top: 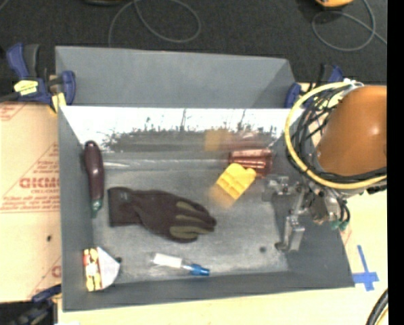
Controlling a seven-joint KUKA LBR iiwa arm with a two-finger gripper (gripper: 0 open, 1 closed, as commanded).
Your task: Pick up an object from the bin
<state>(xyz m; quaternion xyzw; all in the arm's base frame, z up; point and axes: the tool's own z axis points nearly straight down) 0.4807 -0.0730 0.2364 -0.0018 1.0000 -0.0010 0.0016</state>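
My gripper [284,212] hangs over the right side of the bin floor, open, with nothing between its fingers. Just to its left lies a yellow ridged block [233,181], tilted on the floor and apart from the fingers. Behind that block, against the back wall, rests a dark red cylinder [250,160].
A dark brown glove [158,214] sprawls across the middle. A maroon-handled tool [93,175] lies along the left wall. At the front sit a white tube with a blue tip [180,265] and a small white, red and yellow packet [99,268].
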